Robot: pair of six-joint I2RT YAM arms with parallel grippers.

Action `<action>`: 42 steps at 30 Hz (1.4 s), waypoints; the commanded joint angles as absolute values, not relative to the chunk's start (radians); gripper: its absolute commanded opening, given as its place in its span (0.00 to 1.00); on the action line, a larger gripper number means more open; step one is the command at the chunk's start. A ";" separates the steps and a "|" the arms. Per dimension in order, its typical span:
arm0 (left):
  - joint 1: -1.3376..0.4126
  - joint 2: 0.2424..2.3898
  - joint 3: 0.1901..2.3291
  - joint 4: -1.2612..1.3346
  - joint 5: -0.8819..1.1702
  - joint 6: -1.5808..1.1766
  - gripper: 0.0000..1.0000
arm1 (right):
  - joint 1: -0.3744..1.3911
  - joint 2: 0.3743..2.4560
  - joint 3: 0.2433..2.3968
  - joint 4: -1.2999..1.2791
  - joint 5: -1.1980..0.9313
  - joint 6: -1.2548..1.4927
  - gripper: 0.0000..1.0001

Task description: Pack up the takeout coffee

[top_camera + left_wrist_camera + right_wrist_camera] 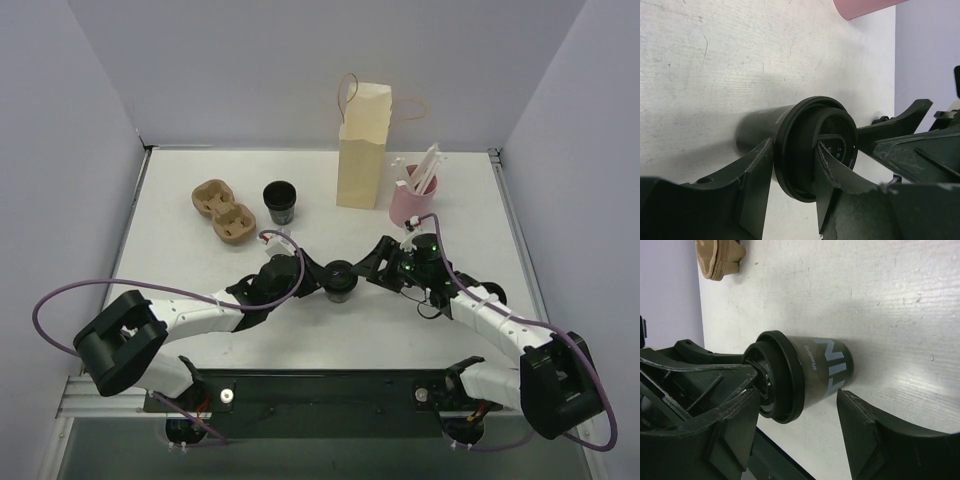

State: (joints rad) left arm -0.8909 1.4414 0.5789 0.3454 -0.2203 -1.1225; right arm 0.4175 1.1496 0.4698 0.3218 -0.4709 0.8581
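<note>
On the counter point(180, 260) I am seeing the cardboard carrier point(222, 210), then an open black cup point(280, 202), its contents unclear. At centre my left claw point(792, 165) is pinching the lidded cup point(339, 281) by its lid point(815, 147). My right claw point(799, 392) is hanging spread around it, and only that wrist view is showing the pale lettering point(832, 367). The paper bag point(362, 150) and a pink cup point(412, 198) holding white sticks point(428, 165) are standing to the right.

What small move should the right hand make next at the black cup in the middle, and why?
Probably close the right hand on the black lidded paper coffee cup. Its fingers straddle the cup's body with a clear gap on one side. The left hand pinches only the rim of the black plastic lid, so the body looks unsteadied.
</note>
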 commanded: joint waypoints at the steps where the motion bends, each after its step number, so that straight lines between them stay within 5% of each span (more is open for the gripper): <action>1: -0.908 1.540 0.491 -0.114 -0.190 -1.015 0.45 | 0.400 1.157 0.571 0.203 -0.512 0.770 0.63; 11: -0.910 1.546 0.511 -0.127 -0.193 -1.006 0.45 | 0.388 1.315 0.646 0.227 -0.629 0.712 0.54; 18: -0.910 1.585 0.505 -0.135 -0.201 -1.023 0.45 | 0.384 1.350 0.572 0.307 -0.609 0.729 0.33; 42: -0.908 1.647 0.459 -0.097 -0.195 -1.091 0.45 | 0.347 1.537 0.270 0.584 -0.552 0.733 0.22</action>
